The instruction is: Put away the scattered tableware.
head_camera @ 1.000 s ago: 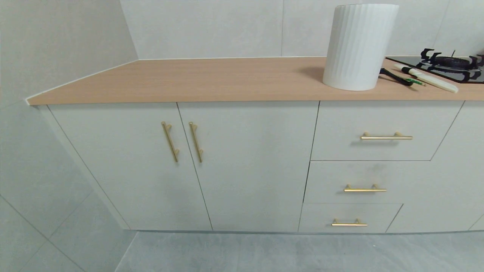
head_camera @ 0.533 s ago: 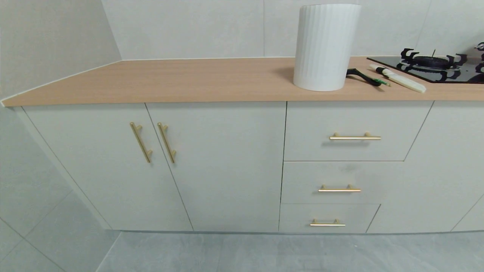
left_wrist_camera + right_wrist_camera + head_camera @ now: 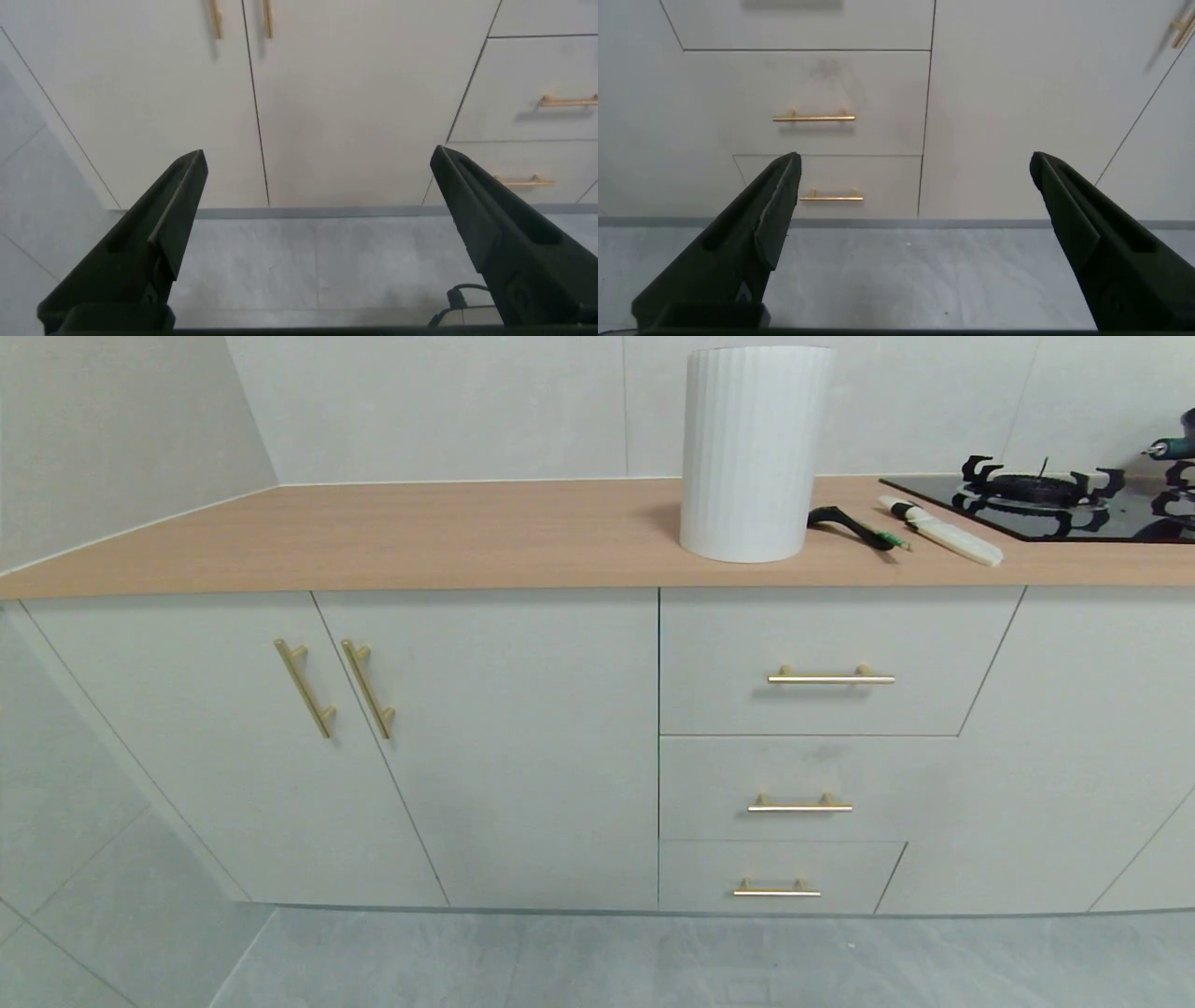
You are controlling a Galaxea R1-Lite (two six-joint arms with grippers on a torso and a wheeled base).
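Left end effector open, empty, low before cabinet doors. Right end effector open, empty, facing lower drawers. Black-handled utensil and cream utensil well above both, on tabletop beside white ribbed container.

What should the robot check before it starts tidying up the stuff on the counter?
1. Left claw open and empty: ok.
2. Right claw open and empty: ok.
3. Black-handled utensil and white utensil in sight on the counter: ok.
4. Claws up at the counter: not ok, both are low, facing the cabinet fronts.
5. White ribbed container open on top: cannot tell.
6. Top drawer open: not ok, shut.
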